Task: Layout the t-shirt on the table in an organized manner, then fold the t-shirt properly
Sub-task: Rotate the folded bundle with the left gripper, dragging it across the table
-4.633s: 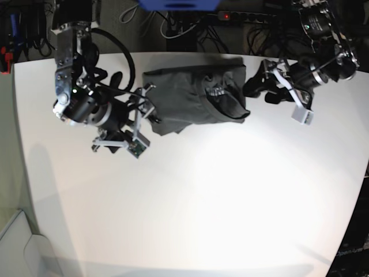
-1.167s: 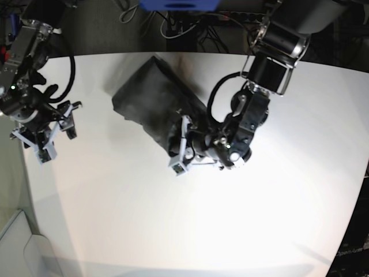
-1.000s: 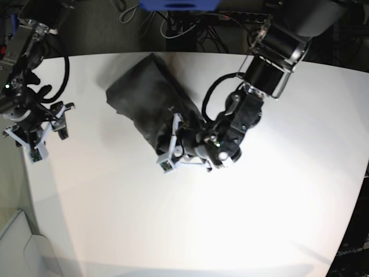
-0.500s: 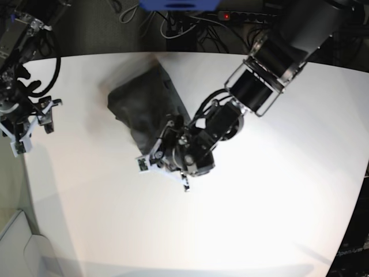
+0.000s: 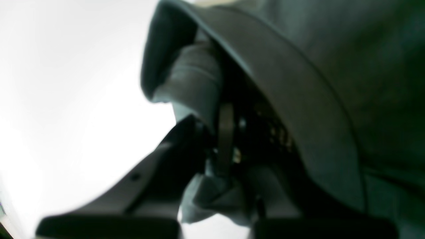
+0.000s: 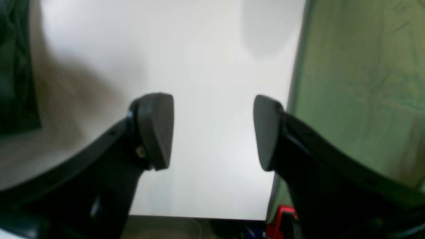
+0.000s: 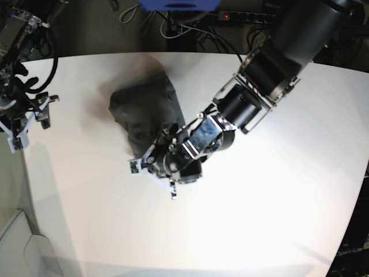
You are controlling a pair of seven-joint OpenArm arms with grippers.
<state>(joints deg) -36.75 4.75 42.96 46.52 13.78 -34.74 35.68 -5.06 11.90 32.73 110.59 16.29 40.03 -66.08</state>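
Note:
The dark grey t-shirt (image 7: 143, 107) lies bunched on the white table (image 7: 259, 219), left of the middle and towards the back. My left gripper (image 7: 157, 165) reaches in from the back right and is shut on the shirt's near edge. In the left wrist view a fold of the t-shirt (image 5: 332, 83) is pinched in the left gripper (image 5: 215, 146), over the bright table (image 5: 66, 66). My right gripper (image 7: 22, 118) hangs open and empty at the table's left edge. The right wrist view shows the right gripper (image 6: 211, 132) wide apart above bare table (image 6: 206, 49).
Cables and a power strip (image 7: 230, 16) run behind the far edge, beside a blue object (image 7: 179, 4). Green floor (image 6: 358, 83) lies past the table's left edge. A dark blurred shape (image 6: 15, 66) fills the left edge of the right wrist view.
The left arm has pulled the shirt's edge towards the front left, and the cloth has stretched after it. The right arm has drifted farther left to the table's edge, still open.

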